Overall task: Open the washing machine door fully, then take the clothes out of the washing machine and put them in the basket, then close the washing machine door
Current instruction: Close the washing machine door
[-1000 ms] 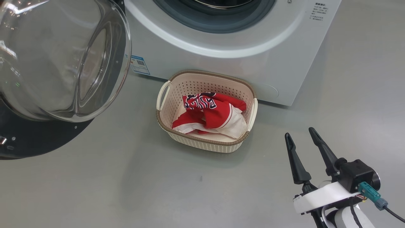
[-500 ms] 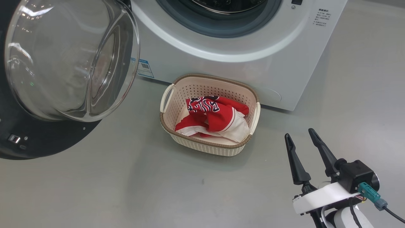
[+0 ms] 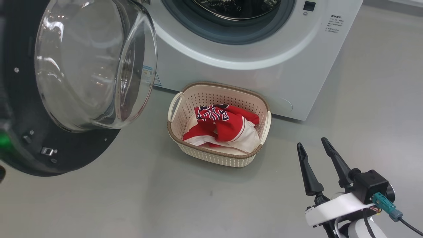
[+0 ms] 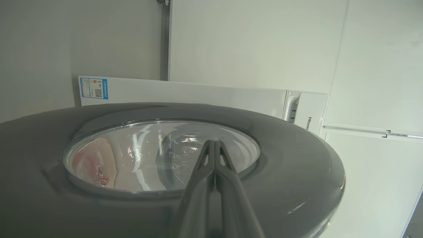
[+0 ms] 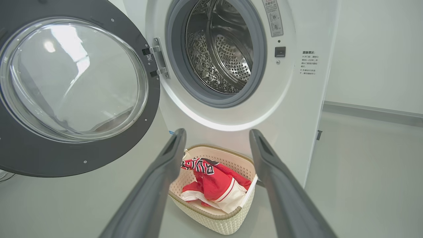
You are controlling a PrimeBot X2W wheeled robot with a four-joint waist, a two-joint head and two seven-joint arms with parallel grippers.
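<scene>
The washing machine door [image 3: 66, 155], black-rimmed with a bulging glass bowl, stands swung out at the left of the washing machine [image 3: 251, 76]. The left wrist view looks at the door's outer face [image 4: 297, 172]. My left gripper [image 4: 213, 142] is shut there, its tips over the glass, holding nothing; I cannot tell if they touch. The red and white clothes [image 3: 228, 127] lie in the cream basket [image 3: 214, 155] on the floor before the machine. My right gripper [image 3: 311, 142] is open and empty, right of the basket. The drum [image 5: 221, 49] shows bare metal.
Grey floor spreads around the basket and to the machine's right. A white wall [image 5: 373, 49] runs behind and beside the machine. The door's hinge [image 5: 158, 58] sits on the left of the drum mouth.
The door has swung to the right, toward the machine and the basket. The head camera has also shifted a little. The right gripper stays open in the same place.
</scene>
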